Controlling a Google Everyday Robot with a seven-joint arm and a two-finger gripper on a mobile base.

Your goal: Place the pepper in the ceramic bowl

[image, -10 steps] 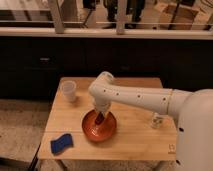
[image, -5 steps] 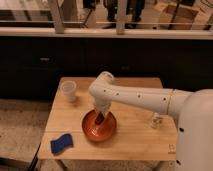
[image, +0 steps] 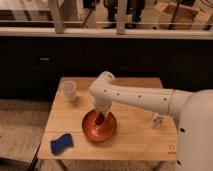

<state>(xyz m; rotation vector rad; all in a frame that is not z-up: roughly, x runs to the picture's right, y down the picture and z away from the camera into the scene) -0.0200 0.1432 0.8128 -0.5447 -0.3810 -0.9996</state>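
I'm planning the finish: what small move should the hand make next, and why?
Probably leave the pepper there and lift straight up: the hand hangs low over the ceramic bowl, with the pepper at its tip, inside the rim.

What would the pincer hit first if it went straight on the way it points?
Pointing down over the ceramic bowl, the pincer would probably meet the bowl's inside first; the pepper shows at its tip, though depth is unclear.
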